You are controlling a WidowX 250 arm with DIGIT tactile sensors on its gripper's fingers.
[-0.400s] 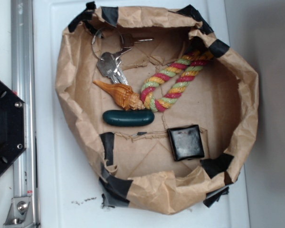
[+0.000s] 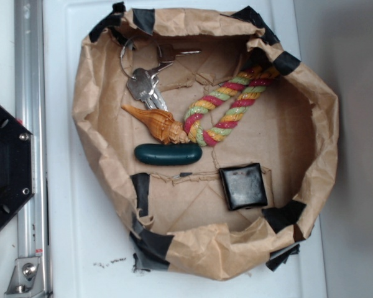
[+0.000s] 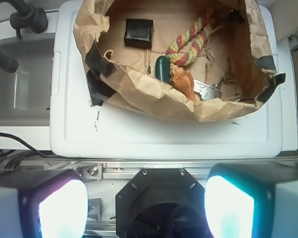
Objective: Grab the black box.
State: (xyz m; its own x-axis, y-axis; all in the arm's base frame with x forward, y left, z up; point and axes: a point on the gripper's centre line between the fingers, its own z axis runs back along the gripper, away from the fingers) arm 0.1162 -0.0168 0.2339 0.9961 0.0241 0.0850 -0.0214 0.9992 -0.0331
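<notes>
No readable brand or label showed up on anything, at least not at this resolution. The black box [image 2: 243,186] was a small, glossy, nearly square flat case with rounded corners and a slightly raised rim, catching a bit of glare on its lid. It sat flat on the floor of a crumpled brown paper tray [image 2: 87,124], in the corner nearest the lower right of the exterior view, close to the paper wall and a patch of black tape [image 2: 285,215]. In the wrist view the same box [image 3: 138,32] was at the left of the tray. The tray itself looked like kraft paper folded up into walls, wrinkly and held together with strips of that black tape at the corners, resting on a smooth white plastic surface [image 2: 81,248]. Inside with the box: a dark green capsule-shaped thing [image 2: 168,154], smooth and oblong, just left of the box but apart from it; an orange spiral seashell [image 2: 155,124], ridged; a twisted rope [image 2: 227,112] in red, yellow and green, looped; and a bunch of metal keys [image 2: 144,84] on a ring. A black hexagonal plate [image 2: 6,167] with screws sat at the left edge beside an aluminium rail [image 2: 31,124]. The gripper [image 3: 146,203] was well away from the tray, its two pale fingers [image 3: 62,208] spread wide apart with nothing between them.
</notes>
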